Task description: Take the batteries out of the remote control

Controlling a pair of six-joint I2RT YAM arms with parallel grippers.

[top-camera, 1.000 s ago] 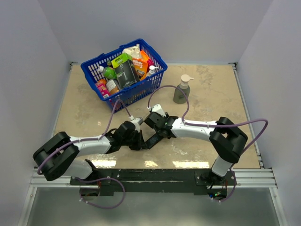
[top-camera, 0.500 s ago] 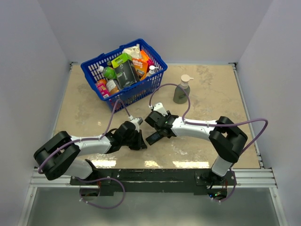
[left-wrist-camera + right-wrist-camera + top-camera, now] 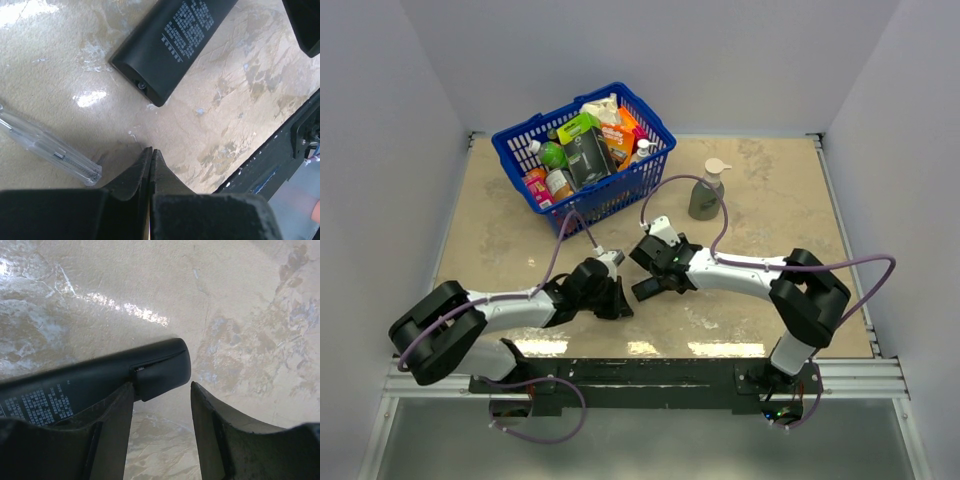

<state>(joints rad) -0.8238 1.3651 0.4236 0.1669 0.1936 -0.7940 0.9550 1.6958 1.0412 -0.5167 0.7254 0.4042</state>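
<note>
Remote control [image 3: 100, 382] label side up, far end cut off | right gripper [image 3: 162, 392] wide around its tip | left gripper [image 3: 151, 152] closed, empty

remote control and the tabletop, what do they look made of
Remote control: probably moulded plastic, matte black, with a smooth rounded edge and printed white text. Tabletop: looks like polished marble or marble-print laminate, with beige veining and bright glare patches.

Both arms stretch low and converge. The left gripper [image 3: 150, 162] is pinched closed. The right gripper [image 3: 162, 389] stands parted, apparently clamping nothing.
</note>
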